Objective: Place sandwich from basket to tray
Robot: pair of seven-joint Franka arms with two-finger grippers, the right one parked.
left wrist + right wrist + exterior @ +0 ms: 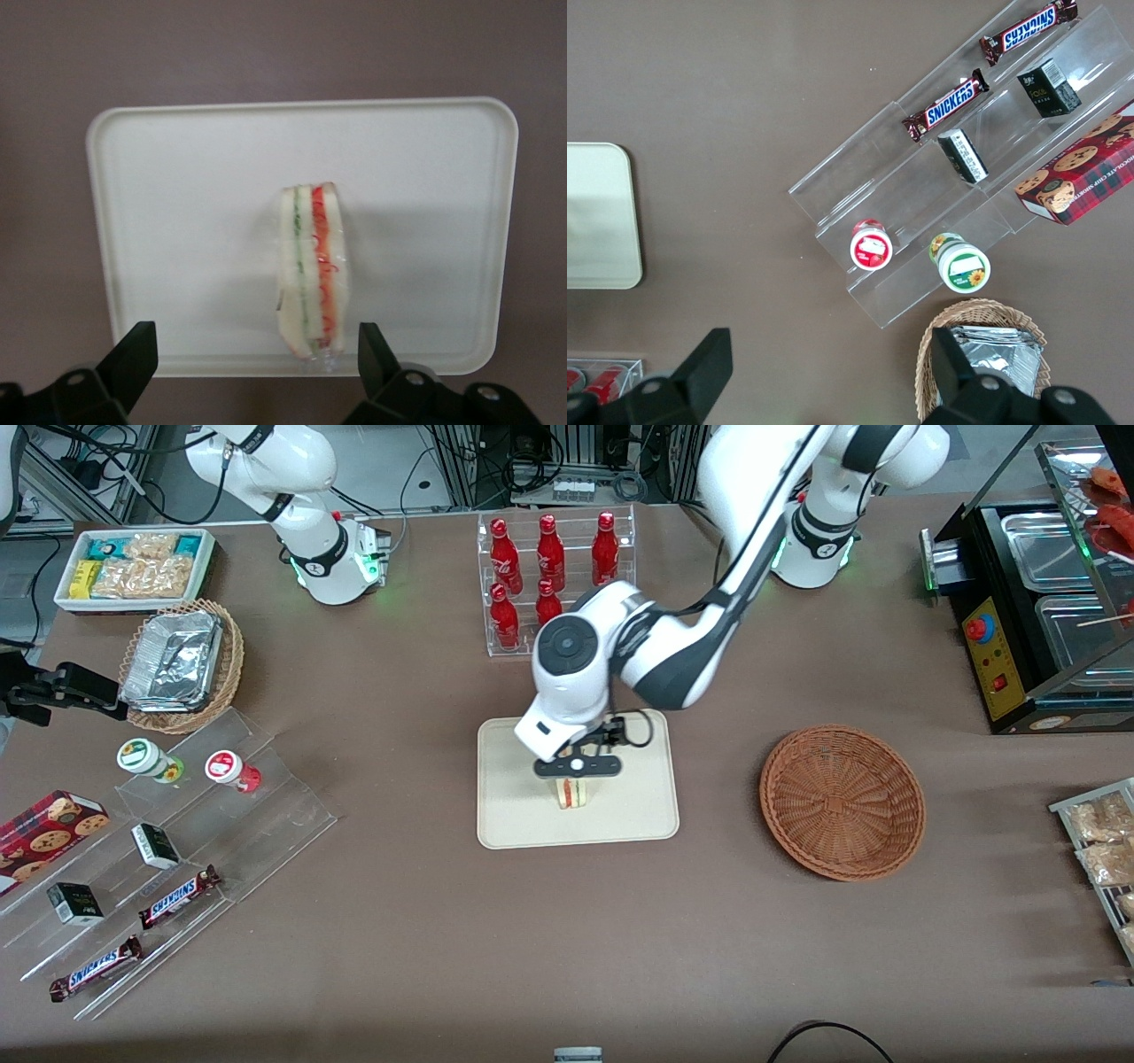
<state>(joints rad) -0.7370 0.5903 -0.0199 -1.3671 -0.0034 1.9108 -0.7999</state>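
The sandwich (573,794) stands on its edge on the cream tray (514,802), near the tray's middle, in clear wrap with its orange-red and green layers showing. My left gripper (576,769) is moving well above it, open. In the left wrist view the sandwich (310,274) rests on the tray (177,221), and the gripper (255,343) has its black fingers (135,354) spread wide, touching nothing. The reddish-brown basket (842,802) sits beside the tray toward the working arm's end of the table and holds nothing.
A clear rack of red bottles (549,571) stands farther from the front camera than the tray. Toward the parked arm's end are a tan basket of foil containers (182,664), an acrylic stand with snacks (168,868) and a white snack bin (137,567). A black food warmer (1036,611) stands toward the working arm's end.
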